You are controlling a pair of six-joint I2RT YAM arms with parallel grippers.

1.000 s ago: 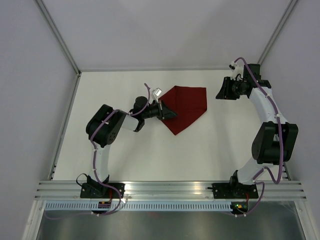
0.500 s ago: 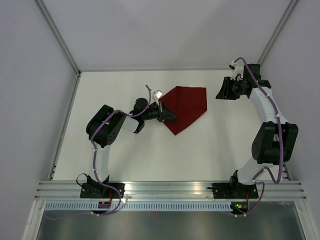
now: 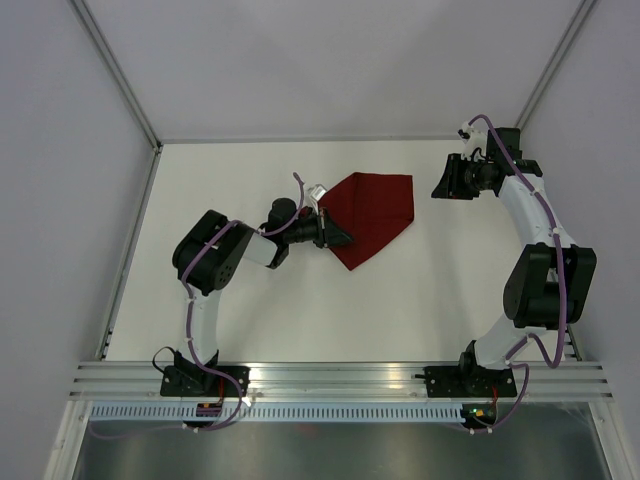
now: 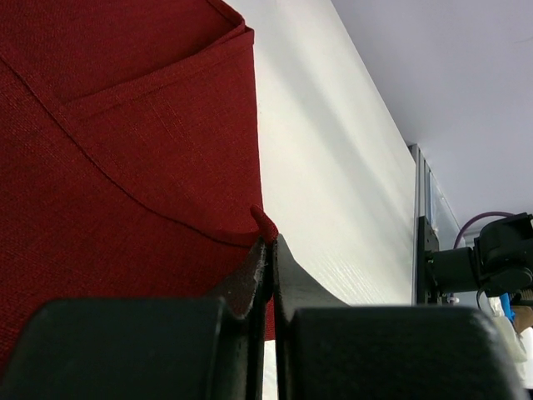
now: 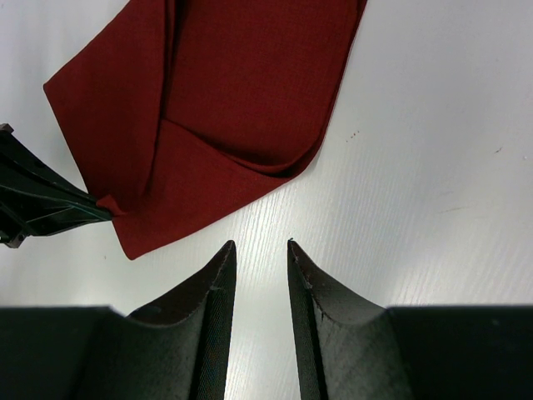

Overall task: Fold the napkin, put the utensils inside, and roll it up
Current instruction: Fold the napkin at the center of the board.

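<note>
The dark red napkin (image 3: 375, 212) lies partly folded on the white table, toward the far middle. My left gripper (image 3: 343, 236) is at its left edge and is shut on a corner of the cloth. In the left wrist view the jaws are pressed together, and a small red tip of the napkin (image 4: 125, 125) sticks out at the left gripper (image 4: 271, 242). My right gripper (image 3: 440, 186) hovers to the right of the cloth, open and holding nothing. The right wrist view shows the right gripper (image 5: 261, 244) over bare table just short of the napkin (image 5: 241, 92). The utensils are out of view.
White walls and metal posts close in the table (image 3: 300, 310) on the left, far and right sides. An aluminium rail (image 3: 340, 378) with both arm bases runs along the near edge.
My left wrist has turned a little and its tip has shifted slightly toward the near side, still pinching the cloth. The napkin's outline and my right arm look unchanged.
</note>
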